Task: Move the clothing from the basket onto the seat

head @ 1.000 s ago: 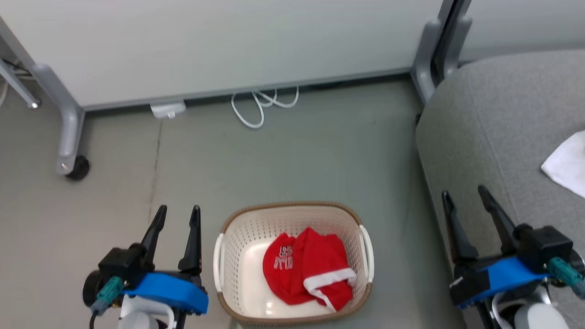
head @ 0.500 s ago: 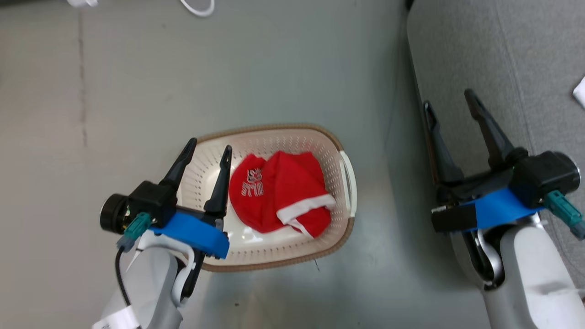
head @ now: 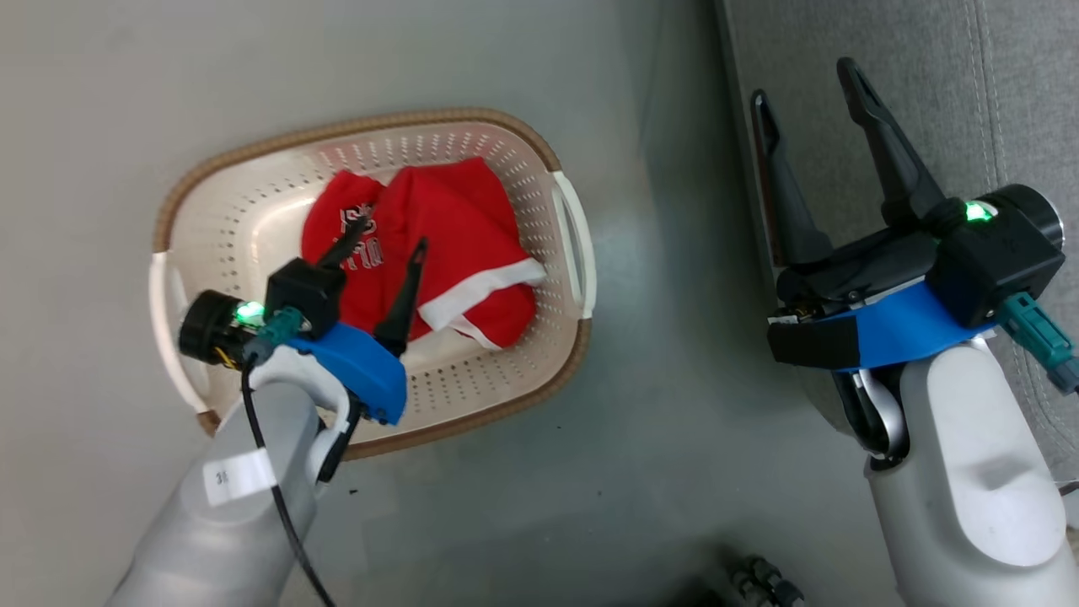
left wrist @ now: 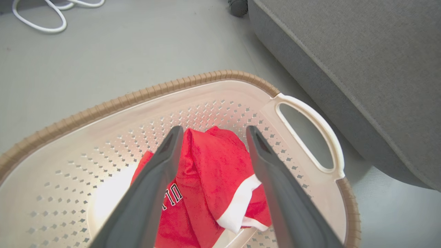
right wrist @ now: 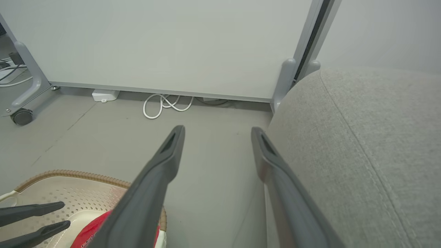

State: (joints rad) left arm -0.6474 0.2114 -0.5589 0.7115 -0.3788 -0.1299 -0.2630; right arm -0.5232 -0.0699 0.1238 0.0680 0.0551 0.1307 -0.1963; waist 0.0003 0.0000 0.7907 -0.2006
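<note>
Both are spread and empty: your right gripper (head: 804,82) by the seat (head: 1011,101), your left gripper (head: 392,232) over the clothing (head: 455,211) in the basket (head: 337,128), lying lengthwise left-right, white-trimmed end toward the seat.

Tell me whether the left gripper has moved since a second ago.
Yes. The left gripper went from left of the basket to over it, open above the red clothing.

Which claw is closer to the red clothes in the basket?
Left. The left claw hangs open over the red clothes inside the basket; the right claw, also open, is outside the basket, beside the grey sofa.
</note>
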